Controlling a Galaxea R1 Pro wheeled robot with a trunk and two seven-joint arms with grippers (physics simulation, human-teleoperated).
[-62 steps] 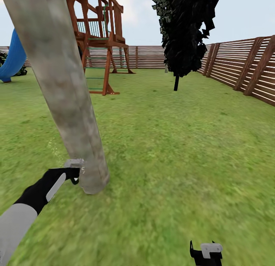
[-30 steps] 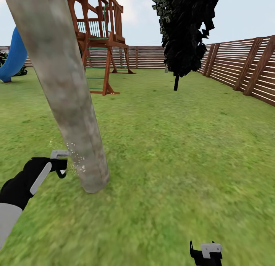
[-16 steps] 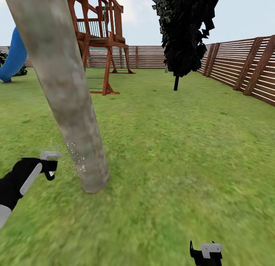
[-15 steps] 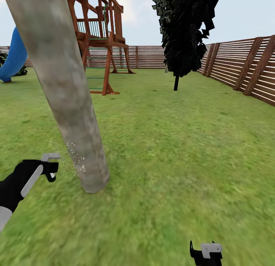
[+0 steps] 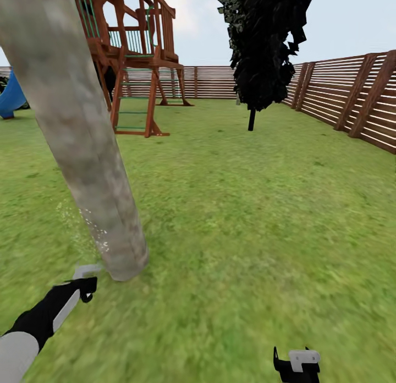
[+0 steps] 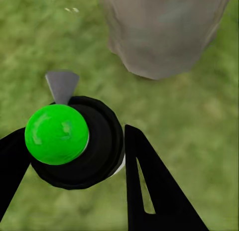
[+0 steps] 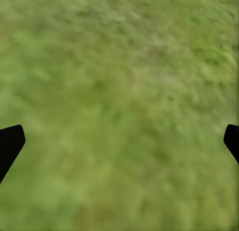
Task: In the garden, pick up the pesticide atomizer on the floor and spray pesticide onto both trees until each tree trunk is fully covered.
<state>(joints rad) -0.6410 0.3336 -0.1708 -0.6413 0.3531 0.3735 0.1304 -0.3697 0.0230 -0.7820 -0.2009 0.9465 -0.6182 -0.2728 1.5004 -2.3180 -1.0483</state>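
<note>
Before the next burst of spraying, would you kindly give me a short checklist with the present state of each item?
1. Pesticide atomizer held in the left gripper: ok, a finger on each side of it.
2. Dot on its cap: green; whether that means spraying, cannot tell.
3. Nozzle aimed at the tree trunk: not now, the grey tip points past its left side.
4. Spray reaching the trunk: ok, pale droplets speckle its lower part.
5. Trunk fully covered: cannot tell; droplets show only low down.
6. Right gripper clear of the work: ok, jaws apart over grass.
</note>
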